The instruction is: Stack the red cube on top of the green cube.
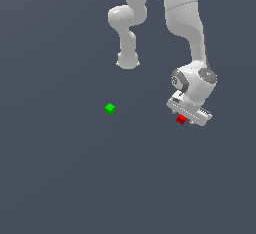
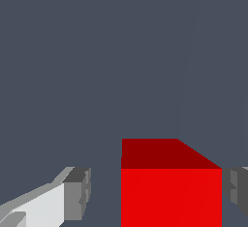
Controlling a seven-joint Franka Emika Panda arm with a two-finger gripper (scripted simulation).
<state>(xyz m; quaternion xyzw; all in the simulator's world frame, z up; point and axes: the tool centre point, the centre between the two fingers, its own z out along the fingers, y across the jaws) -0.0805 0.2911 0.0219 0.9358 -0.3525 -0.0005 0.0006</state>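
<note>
Cubes: two, one red cube (image 1: 181, 120) and one green cube (image 1: 110, 108).
Arms: one white arm, one gripper (image 1: 186, 119).
Red cube place: on the grey worktop (image 1: 65, 178), directly under the gripper, toward the exterior view's right.
Green cube place: on the worktop, well apart from the red one, toward the exterior view's left.
Fingers: spread wide around the red cube (image 2: 171, 187); one finger (image 2: 77, 192) stands clear of it, the other (image 2: 236, 187) sits just beside its face.
Red cube pose: flat, seen corner-on in the exterior view; no long axis.
</note>
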